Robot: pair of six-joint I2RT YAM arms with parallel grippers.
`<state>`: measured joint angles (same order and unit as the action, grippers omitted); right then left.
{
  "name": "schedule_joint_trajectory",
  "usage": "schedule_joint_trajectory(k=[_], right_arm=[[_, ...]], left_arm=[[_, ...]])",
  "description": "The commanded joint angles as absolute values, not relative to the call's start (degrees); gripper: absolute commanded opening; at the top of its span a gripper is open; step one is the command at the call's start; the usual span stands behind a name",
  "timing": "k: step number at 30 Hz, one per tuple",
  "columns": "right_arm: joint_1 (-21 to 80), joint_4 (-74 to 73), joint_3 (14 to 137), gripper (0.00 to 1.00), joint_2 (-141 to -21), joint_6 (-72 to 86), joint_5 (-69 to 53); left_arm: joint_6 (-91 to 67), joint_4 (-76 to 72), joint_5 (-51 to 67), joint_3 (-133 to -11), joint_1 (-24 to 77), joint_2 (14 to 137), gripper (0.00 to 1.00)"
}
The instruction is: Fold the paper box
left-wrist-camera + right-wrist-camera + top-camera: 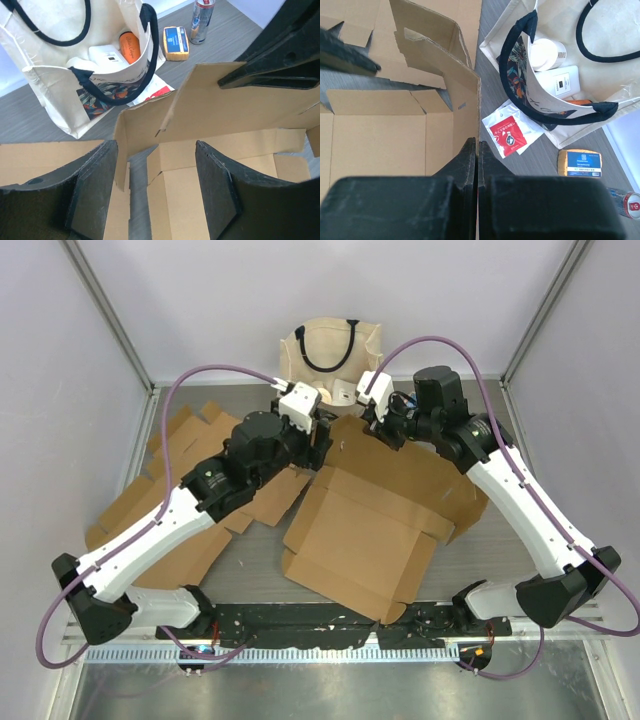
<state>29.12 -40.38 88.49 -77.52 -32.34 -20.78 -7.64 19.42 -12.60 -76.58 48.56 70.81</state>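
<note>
The paper box [370, 530] is a brown cardboard blank lying open in the middle of the table, its far panel lifted upright. My right gripper [380, 428] is shut on the top edge of that raised panel [465, 100]; in the right wrist view the thin cardboard edge runs straight between the closed fingers [470, 155]. My left gripper [322, 445] hovers open just left of it, over the box's far left corner. In the left wrist view its fingers [97, 190] stand wide apart above a small side flap [152, 165], touching nothing.
A cream tote bag [330, 355] with black handles stands behind the box, holding bottles and a white carton. A red packet [507, 134], a yellow block [580, 163] and a can [202, 20] lie beside it. Flat cardboard blanks [165, 505] are stacked at the left.
</note>
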Motion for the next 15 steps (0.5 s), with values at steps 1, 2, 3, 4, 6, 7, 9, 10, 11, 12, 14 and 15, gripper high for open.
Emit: schedule_joint_trajectory(k=[1,2,3,4,6,7,9,10,11,12,14,15], right_arm=[[29.0,-38.6,90.9,0.01,-77.7,-30.3,-23.6],[28.8,-38.4,90.9,0.01,-77.8,-30.2,-24.0],[28.9,-38.2,91.0,0.01,-77.7,-30.0,-24.3],[28.9,-38.0,90.9,0.01,-77.7,-29.5,-24.6],[28.9,-37.4,90.9,0.01,-77.5,-28.9,-24.6],[28.9,-37.1,90.9,0.01,-77.5,-28.0,-24.5],[29.0,-36.0,90.5,0.01,-77.2,-27.0,-24.8],[29.0,-35.3,90.4,0.01,-77.0,-26.3,-25.7],[29.0,-33.9,89.5,0.01,-76.7,-25.2,-26.4],[29.2,-33.2,89.1,0.01,-76.1,-24.7,-26.9],[29.2,-32.3,88.7,0.01,-75.9,-24.2,-28.0],[29.4,-32.3,88.8,0.01,-76.0,-24.2,-28.3]], left_arm=[[-1.8,12.9,-19.3,-77.1,51.7,71.9,0.67],[-1.3,12.7,-20.2,-77.3,51.8,72.4,0.66],[-0.9,12.7,-21.7,-77.8,51.8,73.6,0.64],[-0.9,12.9,-22.2,-78.2,51.7,74.0,0.61],[-1.0,13.4,-21.9,-79.4,51.8,74.9,0.5],[-1.8,13.5,-20.1,-79.6,51.9,75.4,0.44],[-3.5,13.6,-17.2,-79.9,51.8,75.8,0.31],[-5.8,13.0,-14.2,-79.9,51.9,76.1,0.29],[-7.1,12.6,-12.8,-79.6,51.8,76.3,0.28],[-8.2,12.1,-11.1,-79.6,51.8,76.6,0.29],[-11.1,10.1,-6.4,-79.3,51.8,77.5,0.34],[-11.8,8.3,-4.7,-79.2,51.9,77.8,0.36]])
